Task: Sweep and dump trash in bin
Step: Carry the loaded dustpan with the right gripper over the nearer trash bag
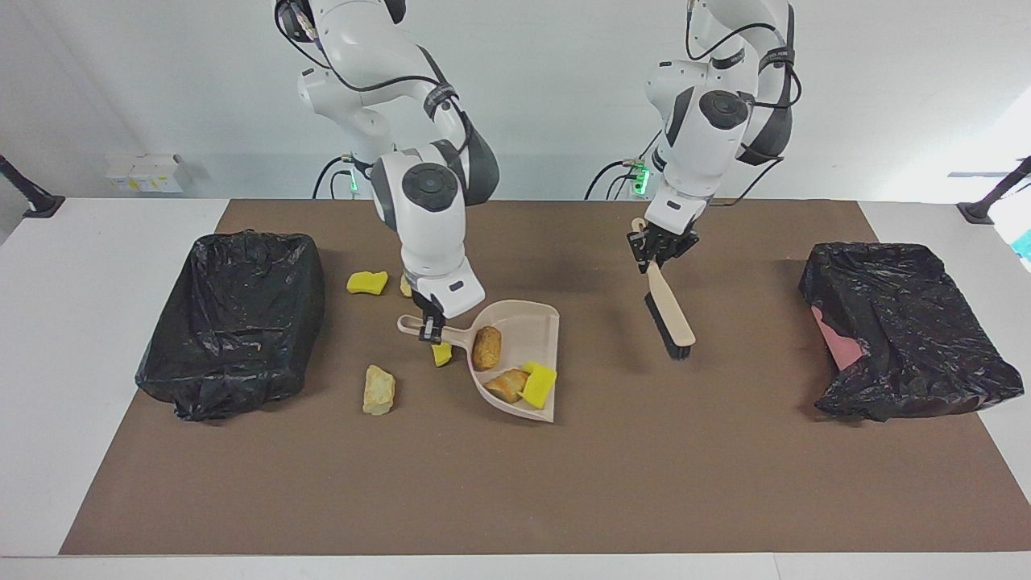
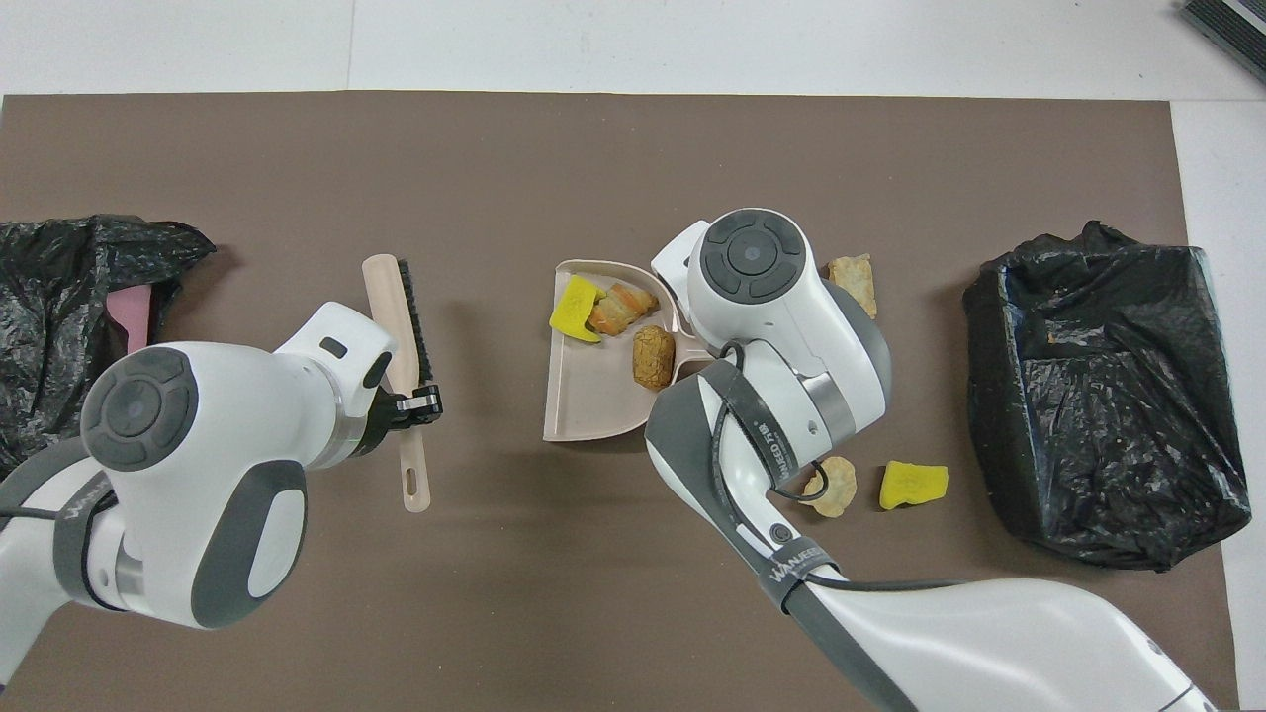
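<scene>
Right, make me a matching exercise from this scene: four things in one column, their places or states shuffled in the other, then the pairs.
1. brush
2. dustpan
3. yellow sponge chunk
4. pale bread piece

A. lying in the pan
B. gripped by its handle in the right gripper
C. loose on the brown mat
D. held in the left gripper

Pairs: 1-D, 2-B, 3-A, 4-C

White table [image 1: 97, 322], brown mat [image 1: 564, 483], two black-lined bins [image 1: 233, 322], scattered scraps [image 1: 378, 391].

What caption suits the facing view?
Right end effector lifts loaded dustpan; left end effector holds brush aside.
</scene>
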Robot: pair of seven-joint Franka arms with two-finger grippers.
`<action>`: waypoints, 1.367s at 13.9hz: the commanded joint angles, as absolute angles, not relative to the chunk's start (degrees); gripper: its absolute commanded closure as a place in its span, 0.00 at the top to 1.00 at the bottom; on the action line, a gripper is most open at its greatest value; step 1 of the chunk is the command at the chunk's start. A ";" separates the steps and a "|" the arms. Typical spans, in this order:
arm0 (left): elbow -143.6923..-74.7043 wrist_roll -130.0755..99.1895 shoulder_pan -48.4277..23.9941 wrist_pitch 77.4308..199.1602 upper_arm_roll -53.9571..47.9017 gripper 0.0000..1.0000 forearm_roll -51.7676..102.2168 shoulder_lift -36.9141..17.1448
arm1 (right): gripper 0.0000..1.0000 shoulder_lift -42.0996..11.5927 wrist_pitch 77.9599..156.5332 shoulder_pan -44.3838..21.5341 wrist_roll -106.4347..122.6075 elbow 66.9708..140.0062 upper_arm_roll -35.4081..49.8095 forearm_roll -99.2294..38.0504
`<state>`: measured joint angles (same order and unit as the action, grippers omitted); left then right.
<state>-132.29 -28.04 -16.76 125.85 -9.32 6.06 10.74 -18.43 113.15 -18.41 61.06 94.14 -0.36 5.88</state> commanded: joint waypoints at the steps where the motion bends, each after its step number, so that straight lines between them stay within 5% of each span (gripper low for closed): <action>1: -134.56 -29.97 -18.81 124.81 -9.14 0.00 4.83 13.88 | 0.00 -13.81 109.35 -13.46 66.78 94.92 0.35 4.31; 11: -140.45 -53.06 -42.16 132.36 -9.32 0.00 4.83 9.51 | 0.00 -5.28 100.90 6.66 93.40 95.62 0.26 3.51; 16: -142.64 -58.97 -46.84 138.69 -9.40 0.00 4.83 6.51 | 0.00 -0.45 108.17 18.17 107.90 104.48 0.00 5.62; 17: -142.73 -58.97 -47.19 139.30 -9.32 0.30 4.83 6.24 | 0.00 1.04 111.06 19.76 110.37 107.11 0.00 7.10; 18: -142.56 -58.71 -46.68 139.48 -9.32 0.99 4.83 5.81 | 0.00 2.36 114.05 21.34 111.61 109.66 0.00 8.42; 19: -142.12 -58.19 -45.97 139.31 -9.23 1.00 4.83 5.63 | 0.00 3.59 116.52 22.66 112.84 111.78 -0.09 9.92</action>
<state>-141.67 -57.61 -45.65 138.01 -10.28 5.87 5.52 -1.45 111.80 20.50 110.27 104.88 -0.75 7.51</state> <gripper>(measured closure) 0.700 0.683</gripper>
